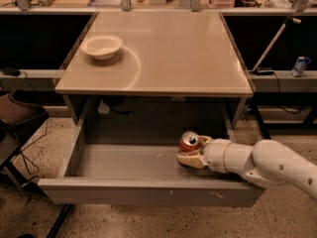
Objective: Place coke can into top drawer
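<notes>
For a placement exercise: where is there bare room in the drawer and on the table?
Drawer: bare floor left of the coke can. Crowded at right, where the pincer is open at the can. Table: bare right of the bowl.
</notes>
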Controlling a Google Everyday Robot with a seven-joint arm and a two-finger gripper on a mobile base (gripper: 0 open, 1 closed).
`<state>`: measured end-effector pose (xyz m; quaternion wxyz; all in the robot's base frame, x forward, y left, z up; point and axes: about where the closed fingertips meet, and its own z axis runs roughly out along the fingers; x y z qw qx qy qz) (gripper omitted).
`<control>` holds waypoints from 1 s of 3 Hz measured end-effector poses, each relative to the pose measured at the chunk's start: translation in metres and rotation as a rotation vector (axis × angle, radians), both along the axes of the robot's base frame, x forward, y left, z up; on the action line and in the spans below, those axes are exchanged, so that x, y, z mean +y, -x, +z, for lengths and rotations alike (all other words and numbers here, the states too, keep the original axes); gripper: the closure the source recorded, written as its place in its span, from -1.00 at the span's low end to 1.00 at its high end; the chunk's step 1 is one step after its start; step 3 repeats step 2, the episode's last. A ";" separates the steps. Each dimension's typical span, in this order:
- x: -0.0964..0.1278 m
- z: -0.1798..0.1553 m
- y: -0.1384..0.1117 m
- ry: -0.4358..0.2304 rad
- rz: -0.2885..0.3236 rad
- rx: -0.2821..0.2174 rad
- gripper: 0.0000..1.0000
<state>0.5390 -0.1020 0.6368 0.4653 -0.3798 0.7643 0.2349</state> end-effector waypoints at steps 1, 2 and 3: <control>0.000 0.000 0.000 0.000 0.000 0.000 -1.00; 0.000 0.000 0.000 0.000 0.000 0.000 -1.00; 0.000 0.000 0.000 0.000 0.000 0.000 -1.00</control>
